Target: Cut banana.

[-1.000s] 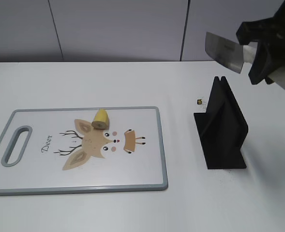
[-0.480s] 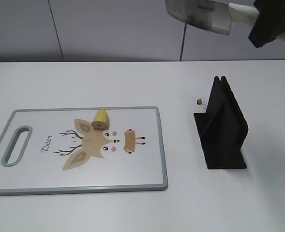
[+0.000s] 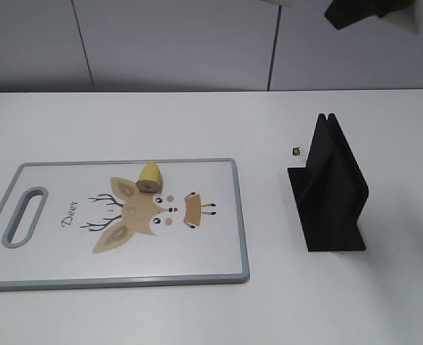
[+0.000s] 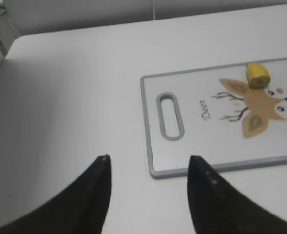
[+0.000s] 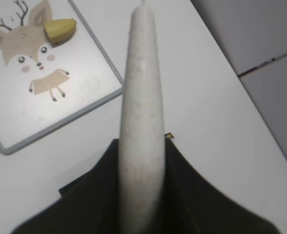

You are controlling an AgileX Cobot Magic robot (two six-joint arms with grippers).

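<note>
A short yellow banana piece (image 3: 150,177) lies on the white cutting board with a deer drawing (image 3: 67,259), near its far edge; it also shows in the left wrist view (image 4: 258,74) and the right wrist view (image 5: 59,29). My right gripper (image 5: 142,146) is shut on the pale handle of a knife (image 5: 141,83), held high above the table's right side; in the exterior view only a dark part of it (image 3: 355,11) shows at the top edge. My left gripper (image 4: 148,163) is open and empty, above bare table left of the board (image 4: 201,161).
A black knife stand (image 3: 329,190) stands upright right of the board. A tiny dark-and-yellow scrap (image 3: 296,151) lies on the table beside the stand. A grey wall runs behind the table.
My right gripper has lifted the knife up and leftward, almost out of the top of the exterior view. The banana piece, board and stand have not moved.
</note>
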